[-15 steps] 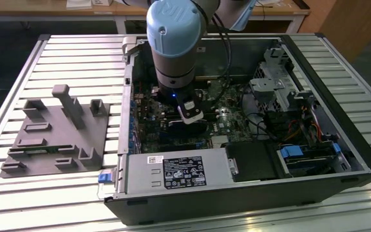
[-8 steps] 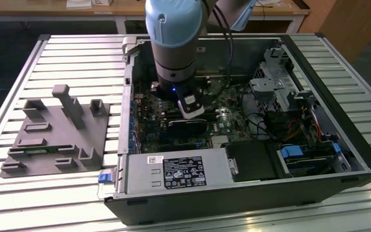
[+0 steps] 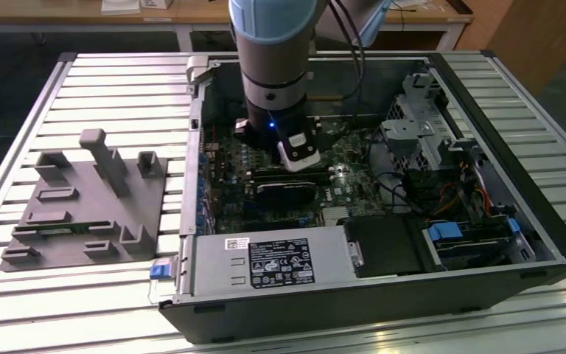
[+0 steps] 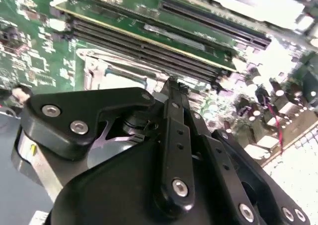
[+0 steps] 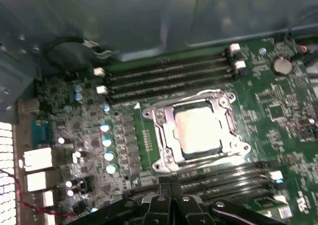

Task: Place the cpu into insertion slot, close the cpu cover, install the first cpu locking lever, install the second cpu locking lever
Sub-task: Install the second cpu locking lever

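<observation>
Hovering our gripper (image 5: 166, 192), fingers pressed together and empty, beside the insertion slot (image 5: 164, 158) | cpu (image 5: 198, 130) seated, cpu cover (image 5: 166, 128) down | we'd press the lever squarely, gently.

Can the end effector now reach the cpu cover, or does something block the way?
Probably yes: in the first wrist view the cpu cover lies exposed just beyond the end effector, with nothing standing between them.

Looks like a robotics lab or workshop: open computer case (image 3: 382, 243) on a slatted aluminium table (image 3: 116, 88), grey fixture block (image 3: 86, 210) alongside, wooden benches (image 3: 86, 13) behind the gripper's arm (image 3: 273, 66).
</observation>
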`<state>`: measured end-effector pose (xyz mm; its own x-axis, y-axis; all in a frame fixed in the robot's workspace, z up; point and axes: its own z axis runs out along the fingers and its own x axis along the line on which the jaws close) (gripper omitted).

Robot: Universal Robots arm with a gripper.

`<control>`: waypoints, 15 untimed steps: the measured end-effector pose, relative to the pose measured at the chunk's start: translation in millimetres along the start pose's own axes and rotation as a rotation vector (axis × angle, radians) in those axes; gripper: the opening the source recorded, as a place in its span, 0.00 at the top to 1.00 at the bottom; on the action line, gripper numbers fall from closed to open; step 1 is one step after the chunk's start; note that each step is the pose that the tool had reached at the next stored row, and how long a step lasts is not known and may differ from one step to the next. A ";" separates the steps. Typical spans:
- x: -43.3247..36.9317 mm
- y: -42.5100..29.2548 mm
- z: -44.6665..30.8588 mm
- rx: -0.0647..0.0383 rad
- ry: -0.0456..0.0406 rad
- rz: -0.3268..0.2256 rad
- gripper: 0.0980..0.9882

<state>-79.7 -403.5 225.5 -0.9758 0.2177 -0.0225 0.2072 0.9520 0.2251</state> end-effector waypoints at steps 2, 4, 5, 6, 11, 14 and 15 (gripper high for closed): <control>-6.6 1.7 0.6 0.001 -0.0003 0.000 0.99; -13.6 3.5 1.2 0.002 -0.0004 0.000 0.99; -17.0 4.5 1.6 0.002 -0.0006 0.000 0.99; -19.7 5.5 1.9 0.003 -0.0007 0.000 0.99; -26.2 13.7 4.3 0.012 -0.0027 0.000 0.99; -28.3 19.9 5.9 0.021 -0.0046 -0.001 0.99; -28.9 22.2 6.7 0.025 -0.0054 -0.001 0.99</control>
<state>-46.4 -387.2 224.7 -0.9756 0.2178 -0.0280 0.2079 0.9573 0.2008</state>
